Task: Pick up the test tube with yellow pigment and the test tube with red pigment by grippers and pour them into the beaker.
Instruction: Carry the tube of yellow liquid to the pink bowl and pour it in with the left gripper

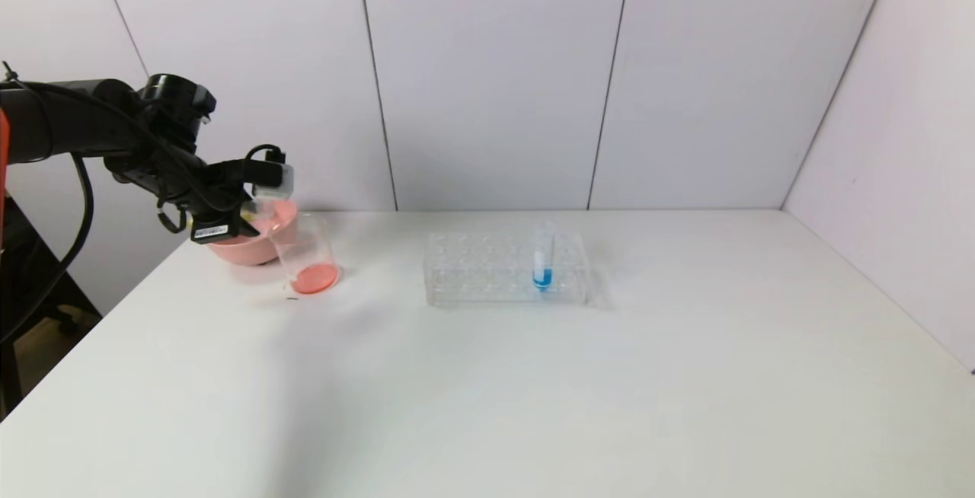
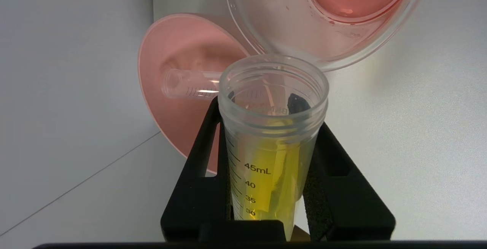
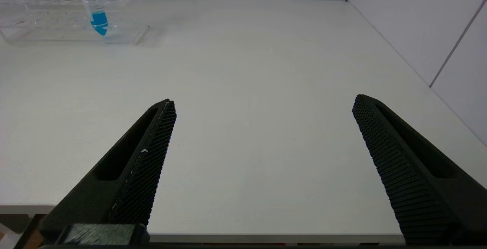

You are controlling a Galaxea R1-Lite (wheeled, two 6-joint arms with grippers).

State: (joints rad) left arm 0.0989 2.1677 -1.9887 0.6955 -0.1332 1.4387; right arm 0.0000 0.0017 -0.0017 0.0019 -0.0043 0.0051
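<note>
Left pincer [image 2: 272, 142] clamps the test tube with yellow pigment [image 2: 272, 154], its mouth right beside the beaker [image 1: 308, 258]. Right pincer [image 3: 262, 108] hangs spread apart, well away from the beaker.

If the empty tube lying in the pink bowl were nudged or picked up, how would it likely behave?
The empty tube lies on its side in the pink bowl; being round, it would probably roll along the curved wall. It looks like thin clear plastic, so likely light and fairly stiff. Its smooth surface may slip in a loose grip.
</note>
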